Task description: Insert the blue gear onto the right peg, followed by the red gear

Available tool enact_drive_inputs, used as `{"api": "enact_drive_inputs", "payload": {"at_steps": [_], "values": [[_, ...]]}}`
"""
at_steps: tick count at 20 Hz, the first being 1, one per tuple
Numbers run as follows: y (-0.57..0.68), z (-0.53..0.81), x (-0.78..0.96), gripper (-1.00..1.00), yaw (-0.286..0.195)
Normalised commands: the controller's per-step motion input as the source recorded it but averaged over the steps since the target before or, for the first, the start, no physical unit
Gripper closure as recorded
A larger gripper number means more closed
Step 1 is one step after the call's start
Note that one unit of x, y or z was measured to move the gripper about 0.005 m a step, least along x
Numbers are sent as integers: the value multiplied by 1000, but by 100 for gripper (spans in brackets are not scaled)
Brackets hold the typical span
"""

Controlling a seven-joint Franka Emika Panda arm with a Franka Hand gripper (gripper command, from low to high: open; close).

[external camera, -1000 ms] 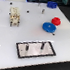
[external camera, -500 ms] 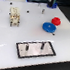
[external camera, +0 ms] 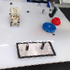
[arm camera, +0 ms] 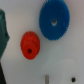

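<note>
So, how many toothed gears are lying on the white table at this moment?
2. The flat bright-blue toothed gear lies on the white table beyond the grey black-rimmed plate. The smaller red toothed gear lies just behind it, toward the exterior view's right. No other gears show.

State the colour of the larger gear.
Bright blue; the blue gear shows best in the wrist view.

one blue gear (external camera: 49, 27), one red gear (external camera: 56, 21), two pegs (external camera: 42, 45)
</note>
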Motion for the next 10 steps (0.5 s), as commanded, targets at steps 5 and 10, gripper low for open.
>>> {"api": "enact_drive_inputs", "payload": {"at_steps": [5,10], "values": [[17,-515,-301,-100,0],[-76,-422,-306,-100,0]]}}
